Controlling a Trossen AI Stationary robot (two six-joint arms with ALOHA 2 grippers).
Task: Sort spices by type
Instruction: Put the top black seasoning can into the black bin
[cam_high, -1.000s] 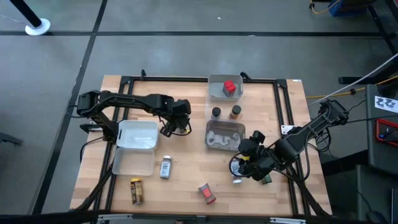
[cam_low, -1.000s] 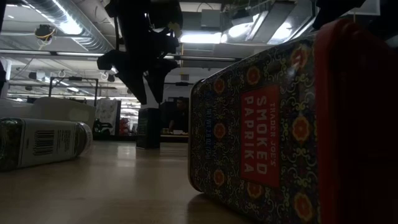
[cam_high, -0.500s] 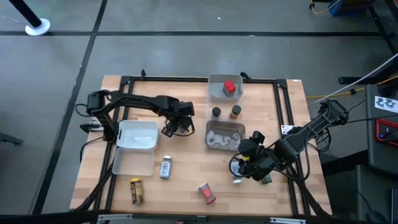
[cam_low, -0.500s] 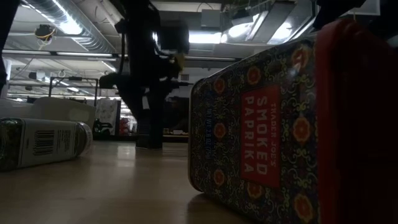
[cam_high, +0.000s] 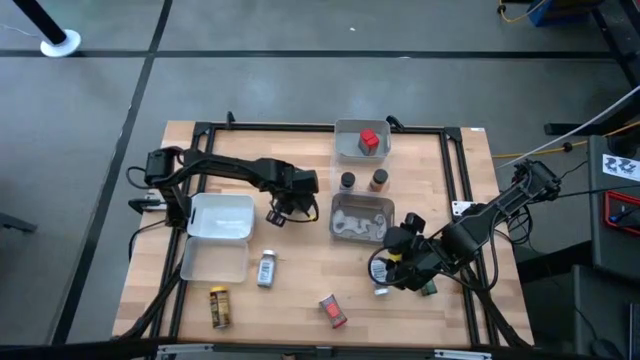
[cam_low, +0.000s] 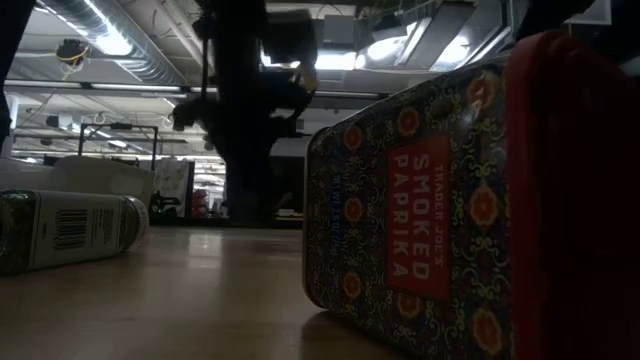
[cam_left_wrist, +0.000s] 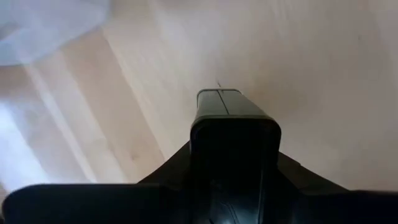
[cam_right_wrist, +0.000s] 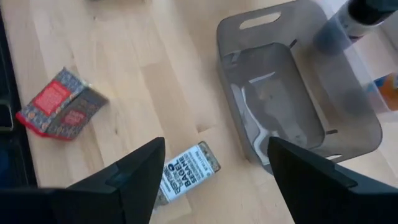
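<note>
Left gripper (cam_high: 283, 214) hovers over bare wood at about 11 o'clock from table centre, between the white tray (cam_high: 222, 215) and the grey tray (cam_high: 362, 217). Left wrist view shows its fingers (cam_left_wrist: 235, 134) closed on a dark item between them, so jaws not empty.

Right gripper (cam_high: 392, 268) sits raised at 4 o'clock, jaws spread wide, nothing held; a silver jar (cam_right_wrist: 185, 172) lies on its side just beyond its fingers (cam_right_wrist: 138, 176), likely the next pick.

Spices are scattered, probably mid-sort:
- red box (cam_high: 369, 140) in the 12 o'clock tray (cam_high: 347, 146)
- dark jar (cam_high: 347, 181) and orange-brown jar (cam_high: 378, 180) upright just beside the grey tray's far edge
- labelled jar (cam_high: 266, 268) lying at 7 o'clock
- yellow jar (cam_high: 219, 306) at 8 o'clock near the front edge
- paprika tin (cam_high: 333, 310) at 6 o'clock, tilted, close to the front edge

Room:
- open wood between the trays and across the front centre
- right side cramped by arm and cables
- front-edge items have little margin
</note>
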